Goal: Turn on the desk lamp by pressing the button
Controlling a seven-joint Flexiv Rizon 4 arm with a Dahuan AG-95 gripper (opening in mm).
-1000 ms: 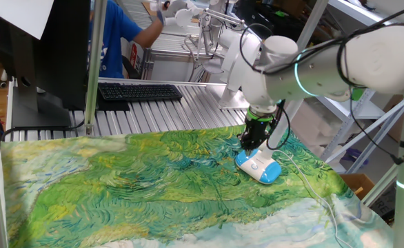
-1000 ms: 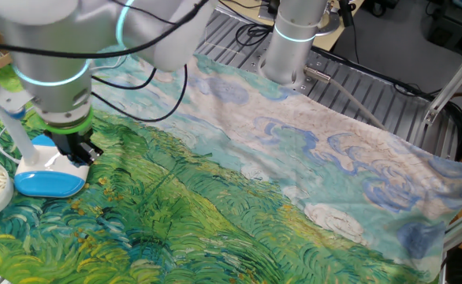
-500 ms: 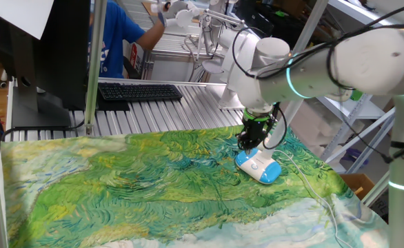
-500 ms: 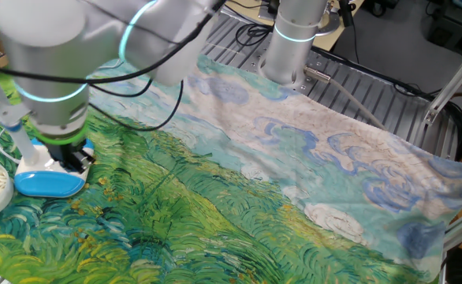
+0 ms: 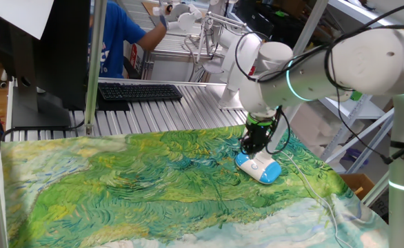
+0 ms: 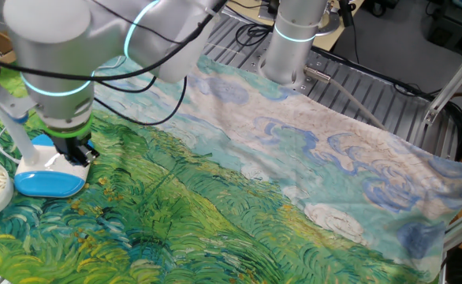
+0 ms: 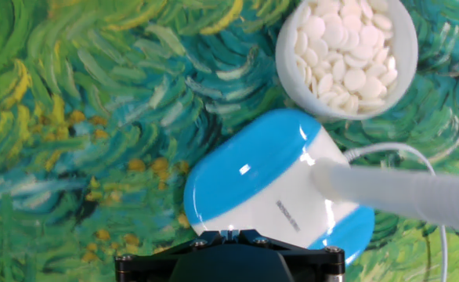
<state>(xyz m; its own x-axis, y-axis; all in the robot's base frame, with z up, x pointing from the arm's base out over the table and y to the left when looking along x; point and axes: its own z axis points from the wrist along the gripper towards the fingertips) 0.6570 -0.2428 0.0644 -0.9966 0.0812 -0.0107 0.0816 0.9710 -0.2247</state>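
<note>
Green-and-yellow painted cloth [image 5: 154,186] covers the bench; ribbed metal bench top [image 5: 160,110] is bare at the far side, with a black keyboard [image 5: 138,91] on it.

Desk lamp [image 5: 259,167] sits on the cloth toward the right in one fixed view, at the left edge in the other [image 6: 50,175]. White top, light blue rim, slim white neck [image 6: 10,118] rising at its left in that view, thin white cord [image 7: 386,150] curling off the base. Button: small and round, on the base's white top.

Tool [image 5: 253,146] is directly over the base's white top, fingertips at or just above it; contact not resolvable. Tool state: closed; the hand view shows its black body [image 7: 231,255] at the bottom edge above the base.

Round white bowl, full of small white discs, sits on the cloth just beside the base.

Person in a blue shirt [image 5: 112,38] stands behind the bench, far left.
</note>
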